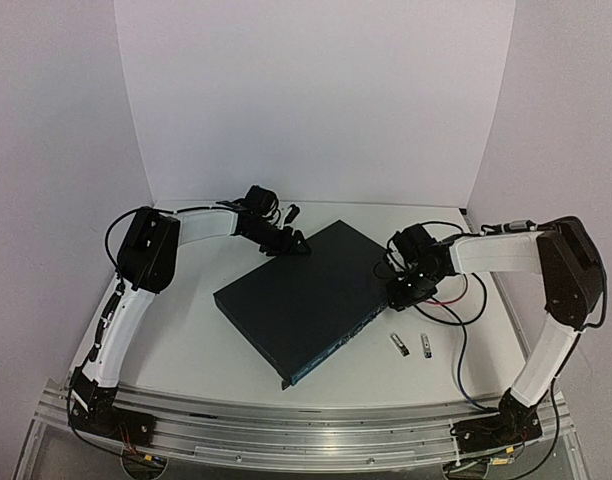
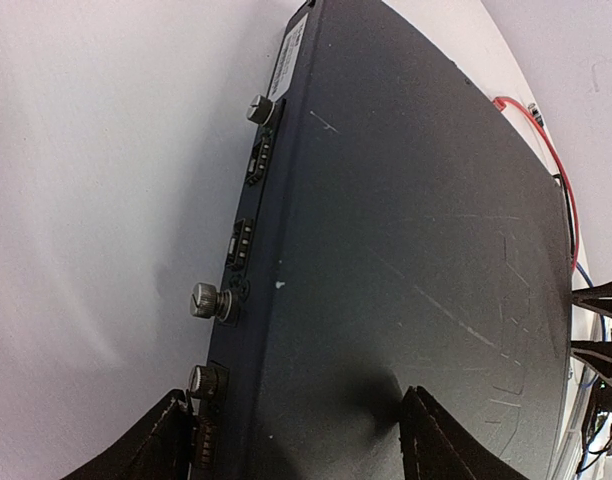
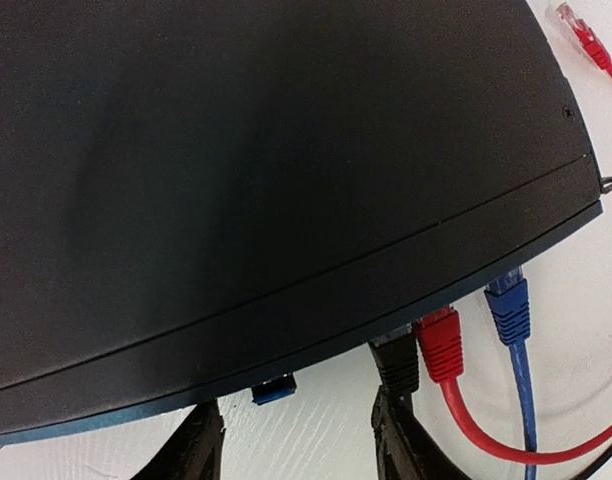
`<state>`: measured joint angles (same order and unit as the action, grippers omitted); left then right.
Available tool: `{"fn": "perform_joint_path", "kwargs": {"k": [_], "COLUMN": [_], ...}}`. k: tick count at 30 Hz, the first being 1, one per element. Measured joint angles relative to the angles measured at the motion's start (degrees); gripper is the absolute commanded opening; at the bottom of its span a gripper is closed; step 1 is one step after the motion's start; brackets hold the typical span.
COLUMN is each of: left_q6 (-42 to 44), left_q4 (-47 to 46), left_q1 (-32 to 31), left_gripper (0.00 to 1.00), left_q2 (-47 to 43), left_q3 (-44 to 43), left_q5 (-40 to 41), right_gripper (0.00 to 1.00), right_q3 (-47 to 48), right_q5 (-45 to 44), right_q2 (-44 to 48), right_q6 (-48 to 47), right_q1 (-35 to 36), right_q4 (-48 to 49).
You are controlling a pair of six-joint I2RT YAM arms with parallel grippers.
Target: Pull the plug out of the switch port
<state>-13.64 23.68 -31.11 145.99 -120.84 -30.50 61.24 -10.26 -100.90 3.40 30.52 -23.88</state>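
Showing only at right wrist: three plugs [image 3: 441,345].

The switch [image 1: 301,295] is a dark blue-black, its top faintly scratched with pale lines. At its edge sit a black plug [image 3: 396,365], a red plug [image 3: 441,345] and a blue plug [image 3: 508,308], the red and blue ones on matching cables. The counter [image 1: 186,340] is white. The arms [image 1: 121,320] are white with black joints.
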Motion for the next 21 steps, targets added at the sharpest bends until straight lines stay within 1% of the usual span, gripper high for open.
{"fn": "perform_joint_path", "kwargs": {"k": [11, 17, 18, 21], "left_q6": [-0.3, -0.4, -0.4, -0.4], "left_q4": [0.0, -0.2, -0.2, -0.2], "left_q1": [0.0, 0.0, 0.0, 0.0], "left_gripper": [0.69, 0.69, 0.69, 0.69], "left_q2": [0.0, -0.1, -0.1, -0.1], "left_q3": [0.0, 0.2, 0.2, 0.2], "left_q5": [0.0, 0.0, 0.0, 0.0], "right_gripper": [0.29, 0.26, 0.24, 0.23], "right_q3": [1.5, 1.4, 1.2, -0.3], "right_q5": [-0.4, 0.4, 0.9, 2.4], "right_q2": [-2.3, -2.5, -2.5, -2.5], "right_q6": [-2.4, -4.5, -5.0, -6.5], "right_q1": [-0.1, -0.1, -0.2, -0.7], "right_q4": [0.2, 0.8, 1.2, 3.6]}}
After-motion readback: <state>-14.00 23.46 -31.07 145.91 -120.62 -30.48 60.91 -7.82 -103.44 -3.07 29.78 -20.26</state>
